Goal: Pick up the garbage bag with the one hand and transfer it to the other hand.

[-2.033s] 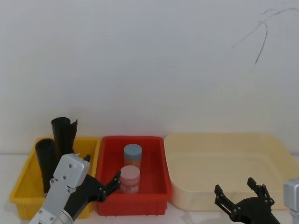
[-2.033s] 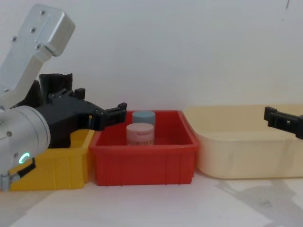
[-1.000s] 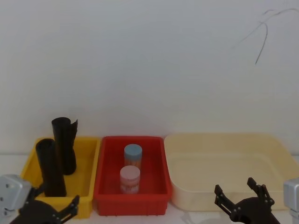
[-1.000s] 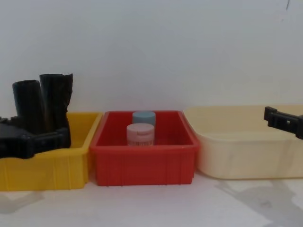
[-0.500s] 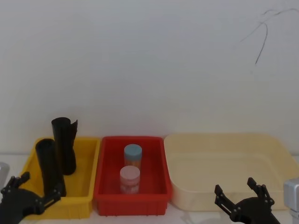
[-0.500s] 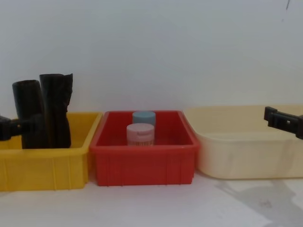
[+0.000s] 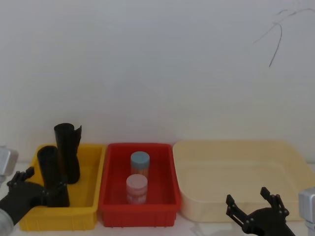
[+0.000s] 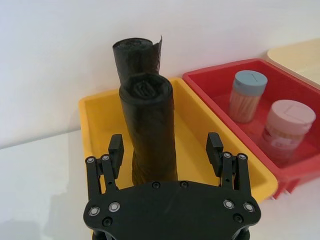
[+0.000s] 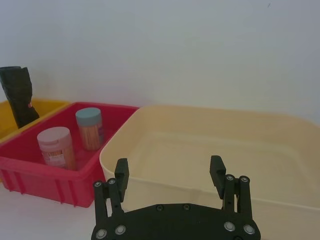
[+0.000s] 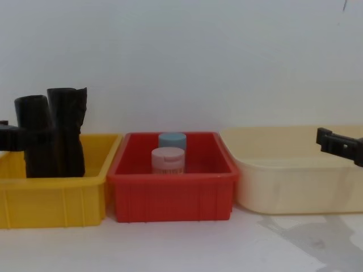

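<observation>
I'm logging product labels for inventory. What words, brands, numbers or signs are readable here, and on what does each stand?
No text here is legible.
Pink-lidded jar in the red bin: label print too blurred to read.
Blue-lidded jar: no print discernible.

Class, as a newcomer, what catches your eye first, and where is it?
Three bins stand in a row: a yellow bin left, a red bin in the middle, a cream tub right. A garbage bag and a second black roll stand upright in the yellow bin; the open left gripper straddles the bag.
</observation>
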